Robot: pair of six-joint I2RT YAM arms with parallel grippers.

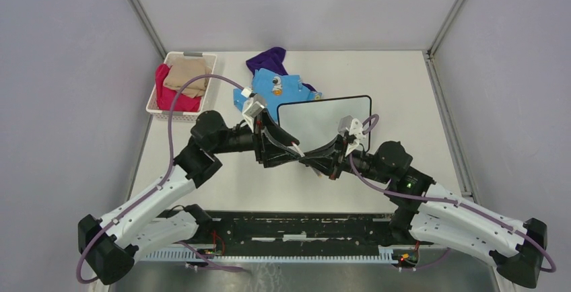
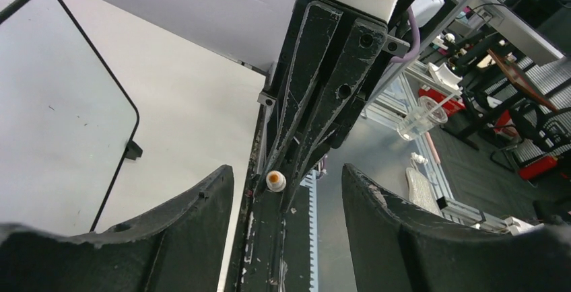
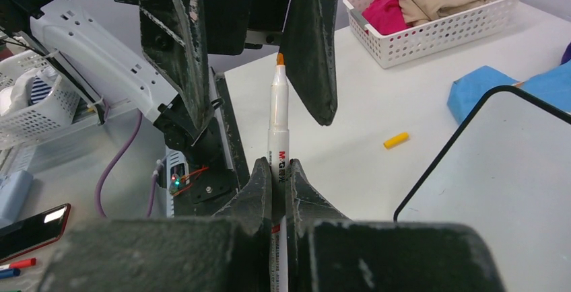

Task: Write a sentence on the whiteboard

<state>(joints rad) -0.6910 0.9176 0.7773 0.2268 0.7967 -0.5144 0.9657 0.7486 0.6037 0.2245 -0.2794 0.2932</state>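
You are looking at pale lilac walls (image 1: 289, 3) enclosing a white table (image 1: 404, 90), with dark furniture (image 2: 512, 70) standing on grey floor (image 2: 481, 164) beyond it.

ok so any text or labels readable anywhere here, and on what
"M&G": red print on the white barrel of the marker, just above where the right gripper clamps it.
Smaller print lower on the barrel: too small to read.
The whiteboard: no writing visible.

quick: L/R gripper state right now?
Left gripper: open, holding nothing, fingers either side of the marker tip.
Right gripper: closed on the uncapped marker.
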